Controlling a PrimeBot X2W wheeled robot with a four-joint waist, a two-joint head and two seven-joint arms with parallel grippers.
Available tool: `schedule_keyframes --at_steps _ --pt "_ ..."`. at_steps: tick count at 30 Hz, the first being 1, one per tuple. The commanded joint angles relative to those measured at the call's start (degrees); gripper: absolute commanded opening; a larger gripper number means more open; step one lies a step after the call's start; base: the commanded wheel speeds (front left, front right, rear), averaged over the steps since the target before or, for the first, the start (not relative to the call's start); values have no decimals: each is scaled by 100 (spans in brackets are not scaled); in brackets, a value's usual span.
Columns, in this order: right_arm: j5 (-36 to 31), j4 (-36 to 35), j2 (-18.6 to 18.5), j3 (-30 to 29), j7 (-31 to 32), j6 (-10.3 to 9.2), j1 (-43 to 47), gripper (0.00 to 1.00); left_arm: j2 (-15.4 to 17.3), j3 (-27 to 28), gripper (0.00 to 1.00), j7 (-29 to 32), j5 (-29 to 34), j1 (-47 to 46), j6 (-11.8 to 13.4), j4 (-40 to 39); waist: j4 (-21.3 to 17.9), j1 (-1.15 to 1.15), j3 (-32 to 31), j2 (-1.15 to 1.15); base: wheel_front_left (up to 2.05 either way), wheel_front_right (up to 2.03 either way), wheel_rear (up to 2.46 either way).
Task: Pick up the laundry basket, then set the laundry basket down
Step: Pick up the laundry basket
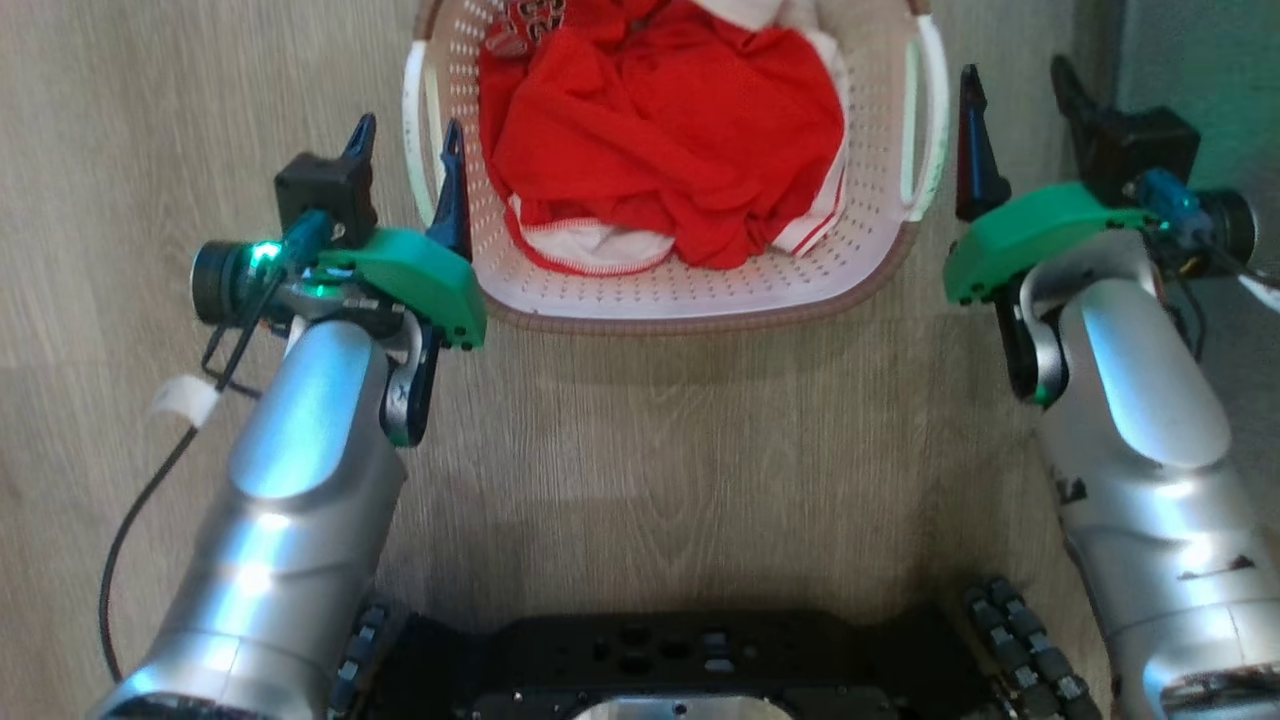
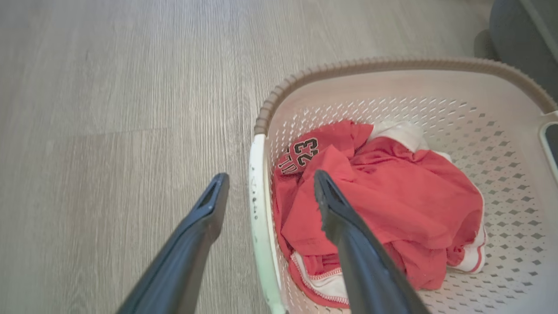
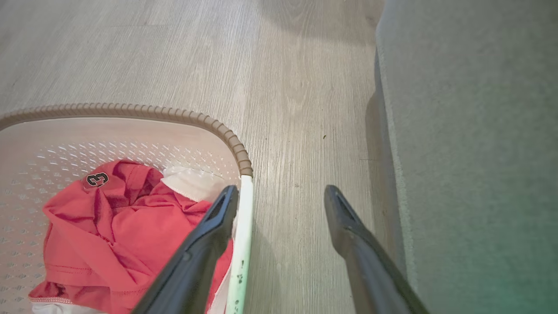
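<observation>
Laundry basket (image 1: 690, 295) upright, mouth up, long axis unclear, left gripper (image 1: 408, 130) spread astride left handle (image 1: 410, 110), right gripper (image 1: 1014, 72) spread beside right handle (image 1: 938, 110).

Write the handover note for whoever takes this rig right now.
The left gripper is open, with its fingers on either side of the left handle of the laundry basket, not closed on it.
The right gripper is open beside the right handle. Its inner finger is close to the handle, but contact is unclear.
The basket sits on the floor with red clothes inside.
Done: both grippers are at the handles.
Left: grip, lift, set down.
</observation>
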Motion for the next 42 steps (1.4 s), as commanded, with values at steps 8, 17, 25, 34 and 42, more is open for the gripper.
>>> schedule_keyframes --at_steps 8,17,25,34,42 --pt "30 51 55 187 -60 -9 -144 100 114 -31 100 -54 -186 -354 48 539 107 -1 541 0 0 0 0" --pt "104 382 55 297 -60 -9 -423 100 114 -269 100 -54 -249 -747 11 901 186 -1 844 0 0 0 0" --pt "206 642 55 402 -60 -9 -635 100 114 -521 100 -54 -424 -1005 31 1088 208 -1 1005 0 0 0 0" --pt "307 839 55 419 -60 -9 -746 59 114 -737 94 -54 -602 -1131 77 1148 213 -1 1037 0 0 0 0" --pt "384 1087 55 464 -60 -9 -847 0 114 -914 0 -54 -751 -1181 121 1189 212 -1 1040 0 0 0 0"
